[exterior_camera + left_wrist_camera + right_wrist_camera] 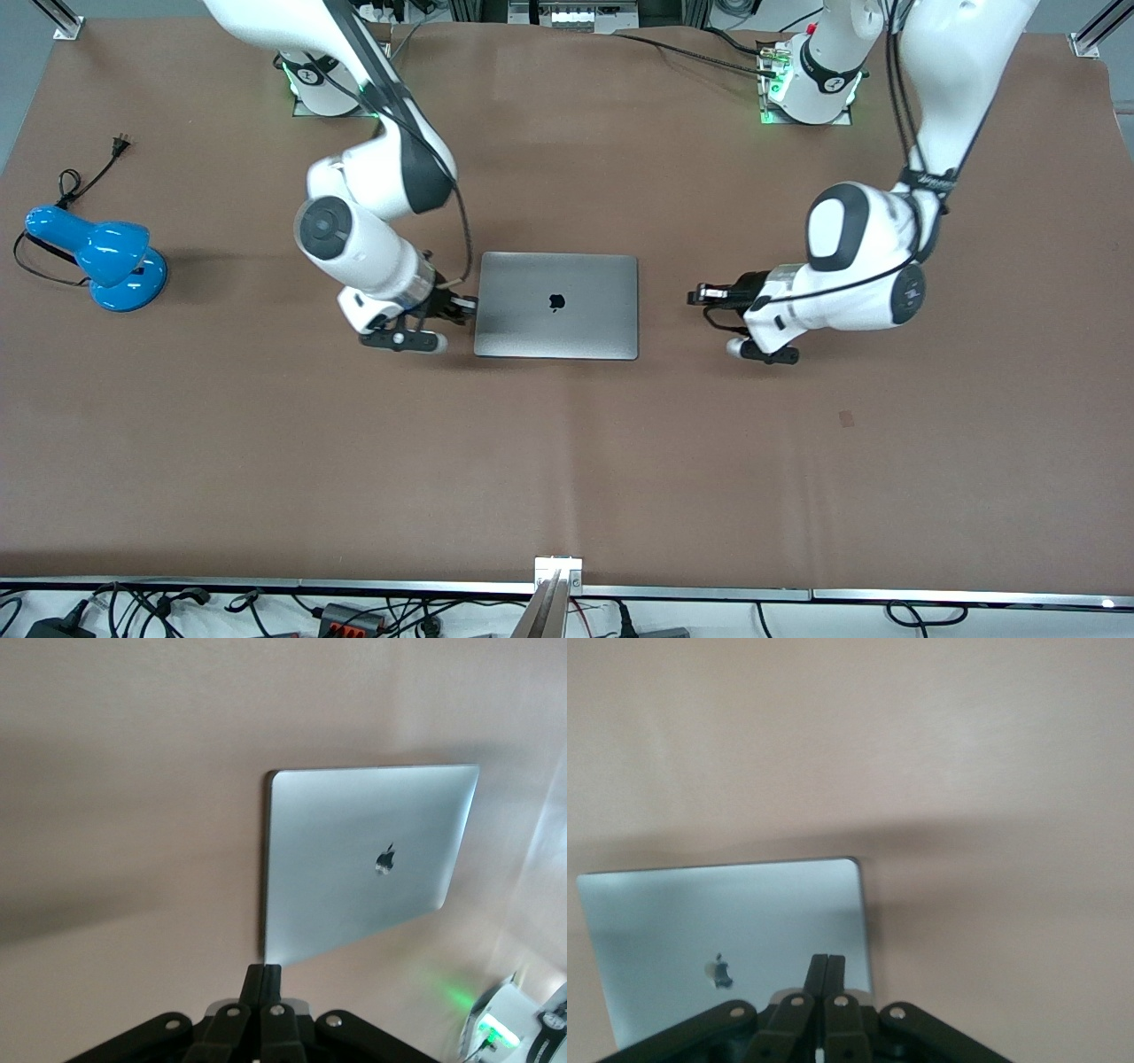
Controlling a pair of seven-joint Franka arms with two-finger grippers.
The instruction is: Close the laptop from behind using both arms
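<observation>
The silver-grey laptop (556,305) lies flat on the brown table (567,461) with its lid down and the black apple logo facing up. My right gripper (468,307) hovers above the laptop's edge toward the right arm's end, fingers pressed together with nothing between them. My left gripper (696,295) is shut too and holds nothing, a short gap away from the laptop's edge toward the left arm's end. In the right wrist view the shut gripper (827,962) shows against the laptop lid (726,930). In the left wrist view the shut gripper (264,971) points at a corner of the laptop lid (354,859).
A blue desk lamp (102,257) with a black cord and plug (120,143) lies near the right arm's end of the table. The arm bases (811,84) stand along the table's edge farthest from the front camera. A metal bracket (558,567) sits at the nearest edge.
</observation>
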